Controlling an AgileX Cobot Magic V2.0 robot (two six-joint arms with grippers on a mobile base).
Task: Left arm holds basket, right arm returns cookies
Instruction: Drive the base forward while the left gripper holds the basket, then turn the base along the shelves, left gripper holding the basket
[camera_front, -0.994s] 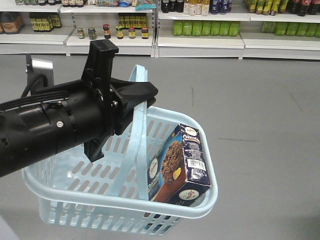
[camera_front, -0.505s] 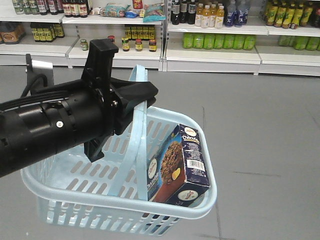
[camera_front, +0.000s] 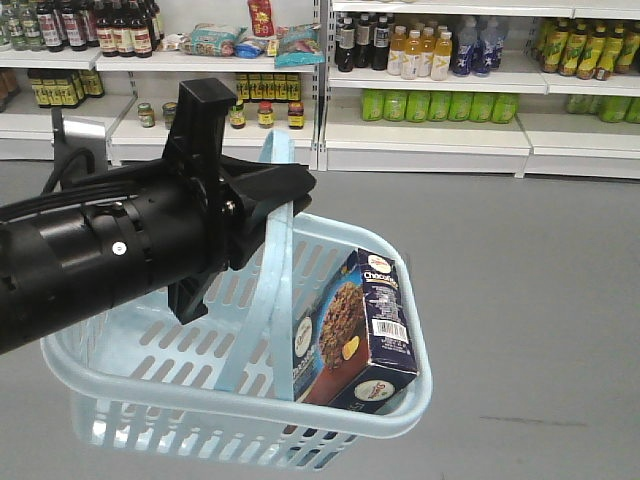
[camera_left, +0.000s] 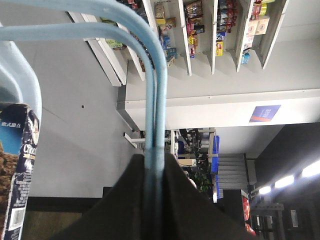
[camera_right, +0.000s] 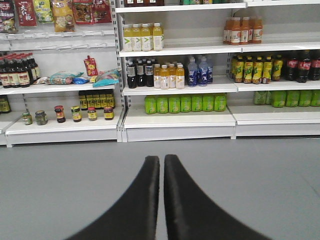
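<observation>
Currently the left claw is clamped shut on the arched handle of the basket, which hangs beneath it. The cookies stand tilted inside, below and to the right of that claw, at the basket's right end. The right claw has its fingers pressed together and holds nothing; it faces the shelves.

Judgement: the box looks light, stiff and smooth-faced, and would crush under hard squeezing. Best hold: pinch the two broad faces near the exposed top edge, using moderate force.
</observation>
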